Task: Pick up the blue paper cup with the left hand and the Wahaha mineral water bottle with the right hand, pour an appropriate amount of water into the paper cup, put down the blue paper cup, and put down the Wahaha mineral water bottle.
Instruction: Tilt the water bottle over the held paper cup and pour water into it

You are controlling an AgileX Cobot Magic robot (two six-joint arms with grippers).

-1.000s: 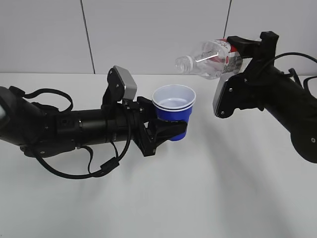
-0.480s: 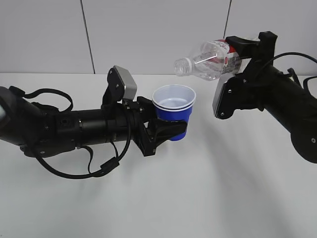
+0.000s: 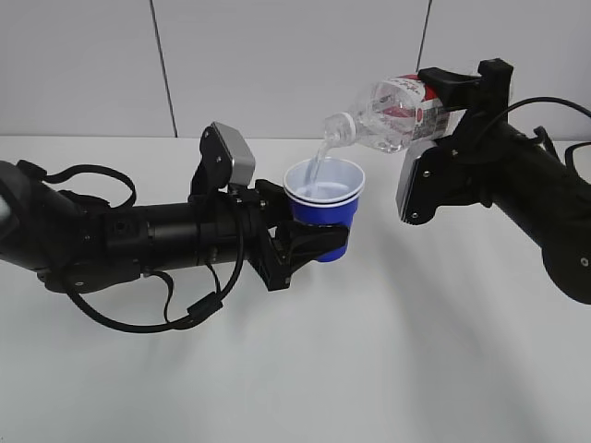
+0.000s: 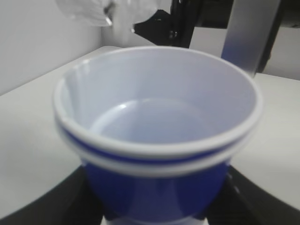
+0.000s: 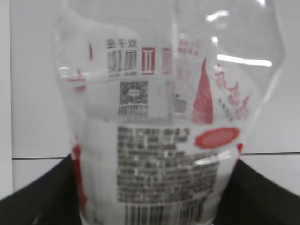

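White tabletop [image 3: 369, 369], soft shadows; pale grey panelled wall [image 3: 277, 65] behind, thin dark seams.

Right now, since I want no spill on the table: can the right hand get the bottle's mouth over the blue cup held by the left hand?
Probably yes. The Wahaha mineral water bottle is tilted with its neck above the blue paper cup, and water falls inside the rim; nothing stands between them.

On my screen the left hand [image 3: 138, 235] is a thick matte-black tube with looping black cables slung beneath it and a silver-grey block [image 3: 231, 157] with rounded corners mounted near its angular black gripper [image 3: 309, 245]. The right hand [image 3: 517, 185] is bulkier, also black, with a white rectangular panel [image 3: 416, 180] and one thin black cable behind.
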